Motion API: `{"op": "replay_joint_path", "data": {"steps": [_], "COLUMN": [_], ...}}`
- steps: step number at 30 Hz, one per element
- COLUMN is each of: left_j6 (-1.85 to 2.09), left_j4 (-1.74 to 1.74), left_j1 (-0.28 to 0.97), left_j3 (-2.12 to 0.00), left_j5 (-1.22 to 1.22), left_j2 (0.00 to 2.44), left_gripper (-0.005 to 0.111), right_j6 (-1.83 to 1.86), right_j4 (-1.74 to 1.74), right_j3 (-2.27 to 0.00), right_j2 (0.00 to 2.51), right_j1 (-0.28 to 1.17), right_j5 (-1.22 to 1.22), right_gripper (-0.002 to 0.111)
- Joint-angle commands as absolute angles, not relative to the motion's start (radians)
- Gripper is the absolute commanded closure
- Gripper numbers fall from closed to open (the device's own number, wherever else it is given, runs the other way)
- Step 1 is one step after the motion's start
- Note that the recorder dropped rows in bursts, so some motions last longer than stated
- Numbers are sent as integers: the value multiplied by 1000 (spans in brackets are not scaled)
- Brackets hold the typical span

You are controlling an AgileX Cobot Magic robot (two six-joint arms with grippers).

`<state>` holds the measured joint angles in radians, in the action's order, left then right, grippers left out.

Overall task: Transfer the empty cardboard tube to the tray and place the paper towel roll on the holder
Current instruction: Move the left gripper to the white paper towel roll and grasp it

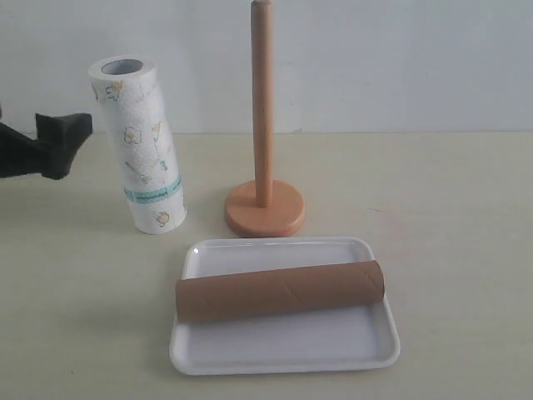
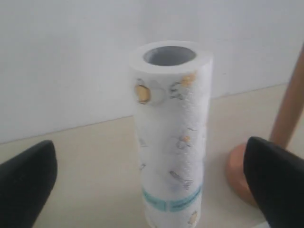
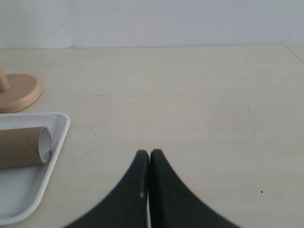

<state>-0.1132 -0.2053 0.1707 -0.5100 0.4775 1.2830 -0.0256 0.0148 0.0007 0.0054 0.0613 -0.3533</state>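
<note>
The paper towel roll (image 1: 140, 146) stands on end on the table at the left, leaning slightly, white with yellow prints and a teal band. My left gripper (image 1: 62, 142) is just left of it. In the left wrist view that gripper (image 2: 149, 145) is open wide, and the roll (image 2: 171, 137) stands ahead between the fingers (image 2: 28, 180), touching neither. The empty cardboard tube (image 1: 279, 292) lies across the white tray (image 1: 283, 354). The wooden holder (image 1: 264, 200) stands bare behind the tray. My right gripper (image 3: 149, 156) is shut and empty over bare table, to the right of the tray (image 3: 59, 137) and tube (image 3: 21, 147).
A pale wall runs along the back of the table. The holder's disc base (image 2: 240, 173) sits close to the roll's right side. Bare tabletop stretches to the right of the tray in the right wrist view.
</note>
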Motion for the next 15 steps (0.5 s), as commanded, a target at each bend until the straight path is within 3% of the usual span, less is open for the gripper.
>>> {"op": "replay_joint_path", "data": {"steps": [1,6,10,15], "left_j6": [-232,-220,-217,-219], "left_j4": [-354,-345,-192,-310], "left_j1": [174,174,174,174], "left_j3": [-491,-529,-608,-696], "left_j5": [739,925,966,972], "left_j2": [1420,1632,1748,1822], "left_gripper": [-3,-3,-3,-3], "right_j6": [-20,-20,-20,-20], "right_j4": [12,12,12,12], "right_j3": [0,0,0,0], "right_j2": [0,0,0,0], "right_j1": [58,58,58,58], "right_j5": [-348,-348,-326,-326], "right_gripper": [108,108,108,108]}}
